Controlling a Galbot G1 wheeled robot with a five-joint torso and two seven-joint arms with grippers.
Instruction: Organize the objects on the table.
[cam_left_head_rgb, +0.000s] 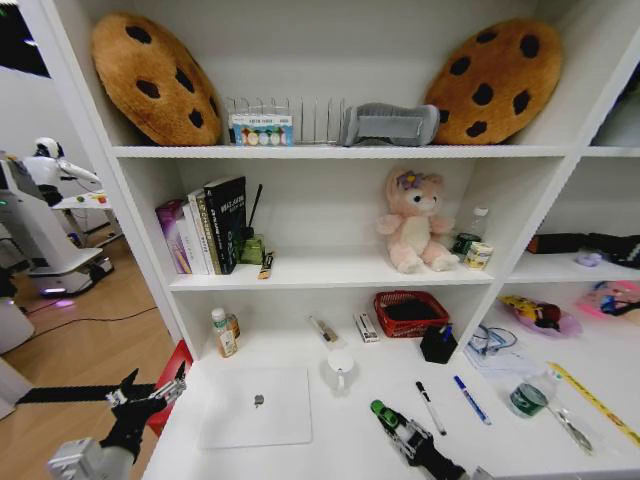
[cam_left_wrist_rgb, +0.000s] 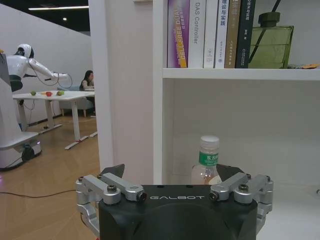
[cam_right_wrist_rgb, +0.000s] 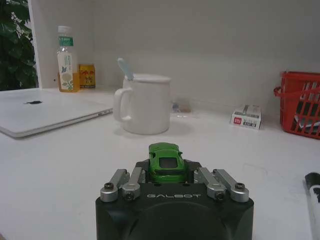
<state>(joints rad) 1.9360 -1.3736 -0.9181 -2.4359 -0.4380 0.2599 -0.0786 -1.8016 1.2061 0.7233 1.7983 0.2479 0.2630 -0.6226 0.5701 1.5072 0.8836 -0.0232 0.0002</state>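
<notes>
While my right gripper (cam_right_wrist_rgb: 166, 172) is pinching the green toy car (cam_right_wrist_rgb: 165, 161) shut, I'm lifting level, avoiding the mug (cam_right_wrist_rgb: 144, 103); left gripper (cam_left_wrist_rgb: 170, 187) idling open.

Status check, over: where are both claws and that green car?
Right claw shut on tiny green toy car. Left claw open, off desk's left edge. White mug ahead.

A: Light is bright and even from above; the white table (cam_left_head_rgb: 330, 440) and shelves nearly wash out in the head view.

B: That view bends at its edges, so the shelf posts splay outward. Shadows?

A: Soft. A faint one under the mug (cam_right_wrist_rgb: 144, 103). A ceiling strip light (cam_left_wrist_rgb: 58, 7) glows against a dark ceiling.
</notes>
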